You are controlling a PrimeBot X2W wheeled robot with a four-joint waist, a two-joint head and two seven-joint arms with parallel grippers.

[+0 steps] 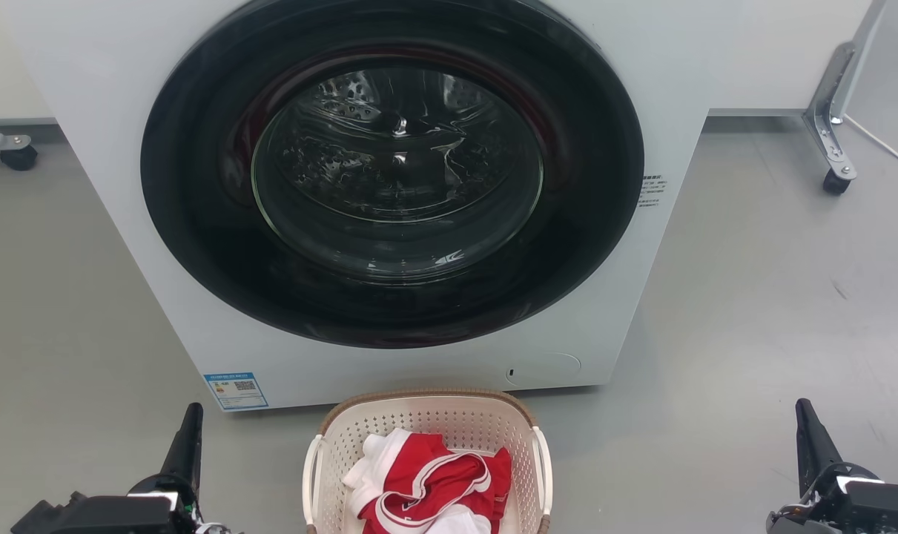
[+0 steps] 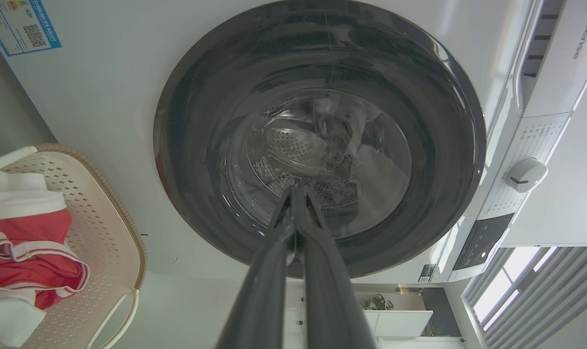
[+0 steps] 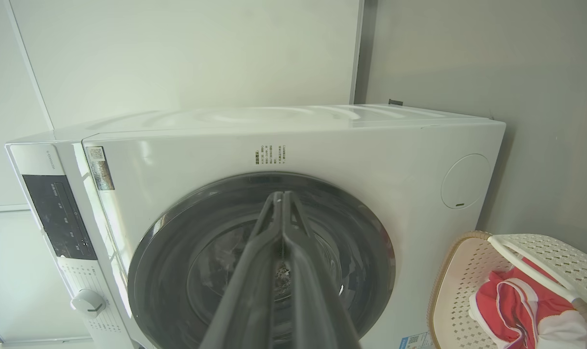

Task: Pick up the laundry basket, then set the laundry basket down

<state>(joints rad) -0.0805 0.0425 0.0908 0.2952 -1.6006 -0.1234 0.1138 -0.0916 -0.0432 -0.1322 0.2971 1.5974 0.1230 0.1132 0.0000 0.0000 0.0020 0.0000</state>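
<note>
Head view: rounded perforated plastic laundry basket (image 1: 419,419) holds crumpled red-white cloth (image 1: 426,482).

Soft, even light is falling on the washing machine (image 1: 678,89) in the head view, and everything is looking sharp. Little white glints are shining on its glass door (image 1: 397,170). The laundry basket (image 1: 426,419) in front of it is looking bright and clear. Bright daylight is coming through a window (image 2: 504,286) beside the washing machine in the left wrist view. Both wrist views are bending its straight edges.
</note>
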